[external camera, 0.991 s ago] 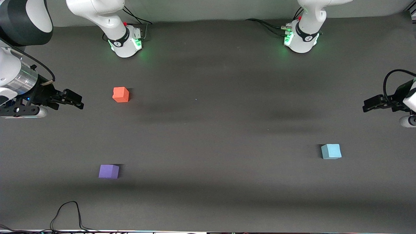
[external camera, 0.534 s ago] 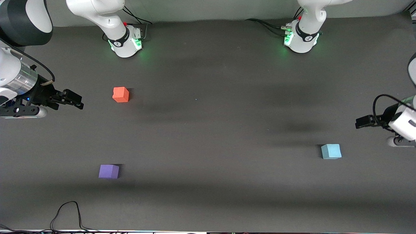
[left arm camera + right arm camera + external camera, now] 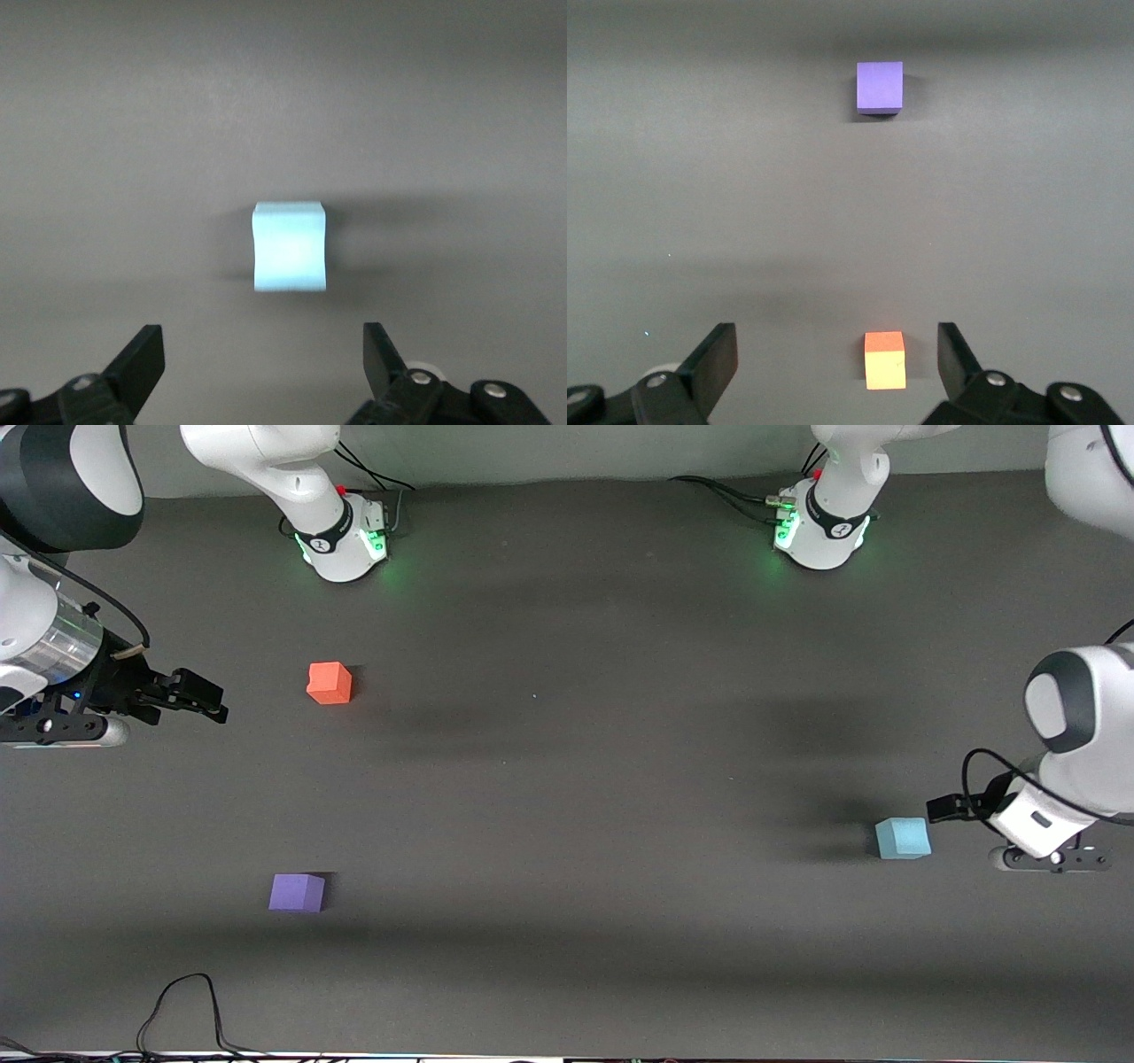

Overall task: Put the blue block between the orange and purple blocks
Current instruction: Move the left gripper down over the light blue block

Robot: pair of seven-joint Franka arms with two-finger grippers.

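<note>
The sky-blue blue block [image 3: 903, 838] lies on the dark table toward the left arm's end. My left gripper [image 3: 944, 808] hangs well above the table, open and holding nothing. In the left wrist view the blue block [image 3: 290, 246] shows ahead of the open left gripper [image 3: 262, 347], apart from both fingers. The orange block [image 3: 330, 683] and the purple block [image 3: 297, 892] lie toward the right arm's end, the purple one nearer the front camera. My right gripper [image 3: 202, 696] waits open high above the table. The right wrist view shows the orange block [image 3: 885, 359], the purple block [image 3: 880, 86] and the empty right gripper [image 3: 835, 345].
The two arm bases [image 3: 342, 542] [image 3: 820, 533] stand along the table's back edge with cables beside them. A black cable [image 3: 182, 1005] loops onto the table's edge nearest the front camera, below the purple block. Bare mat [image 3: 576, 797] stretches between the blocks.
My left arm has swung in and lowered its gripper toward the blue block, still well above the table. The right arm and all three blocks have stayed put.
</note>
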